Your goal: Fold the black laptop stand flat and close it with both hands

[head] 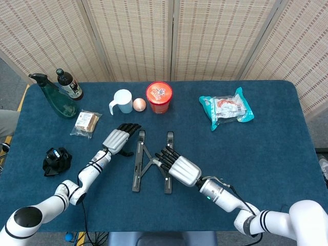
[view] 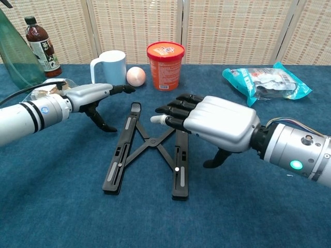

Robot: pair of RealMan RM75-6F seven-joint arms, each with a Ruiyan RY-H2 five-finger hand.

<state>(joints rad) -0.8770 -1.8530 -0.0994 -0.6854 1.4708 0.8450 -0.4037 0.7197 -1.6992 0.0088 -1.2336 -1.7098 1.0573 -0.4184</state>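
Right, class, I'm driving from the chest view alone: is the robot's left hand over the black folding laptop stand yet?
Observer: No. From the head view, the left hand lies beside the left rail of the black folding laptop stand, not over it.
Operator: And the right hand?
Observer: Seen from above, the right hand covers the middle of the right rail, and its fingers reach over the crossed links.
Operator: Is anything on the left outside my view?
Observer: A black crumpled bundle lies near the left edge of the blue table, to the left of the left arm.
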